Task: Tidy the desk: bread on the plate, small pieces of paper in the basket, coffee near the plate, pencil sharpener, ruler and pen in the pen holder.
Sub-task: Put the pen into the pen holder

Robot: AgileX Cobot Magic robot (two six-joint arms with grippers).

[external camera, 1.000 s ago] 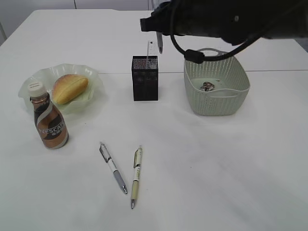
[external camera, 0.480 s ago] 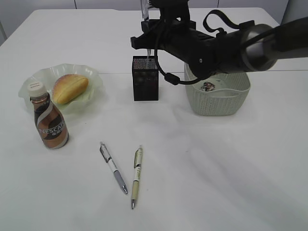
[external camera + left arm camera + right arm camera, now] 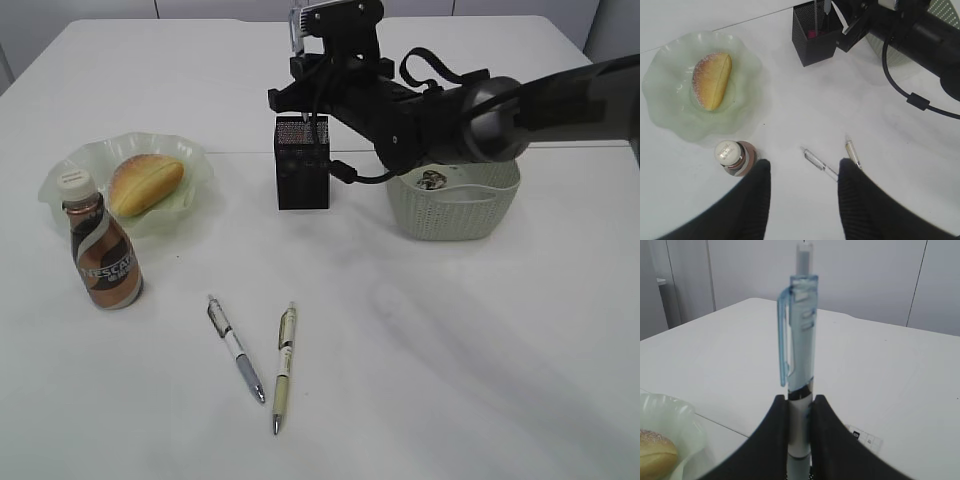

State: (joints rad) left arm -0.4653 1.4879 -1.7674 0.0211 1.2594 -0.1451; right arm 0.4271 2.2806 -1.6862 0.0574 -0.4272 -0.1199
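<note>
Office: white desk [image 3: 480, 380], pens [image 3: 236, 348].

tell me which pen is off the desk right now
The light-blue pen, upright in the right hand above the pen holder; the other two pens lie flat on the desk.

We cannot see the lower end of the blue pen [image 3: 801, 355]: in the right wrist view it runs down between the right gripper [image 3: 800, 432]'s fingers and out of the bottom edge. The bread [image 3: 656, 454] and plate [image 3: 675, 415] are cut off at that view's lower left corner.

In the exterior view the dark arm hides the far rim of the basket [image 3: 455, 215]; the small item [image 3: 432, 179] inside is too small to name. The pen holder [image 3: 301, 165]'s top is partly covered by the gripper.

In the left wrist view the left gripper [image 3: 802, 200]'s fingers are cut by the bottom edge, and the coffee [image 3: 735, 156] shows mostly its cap.
</note>
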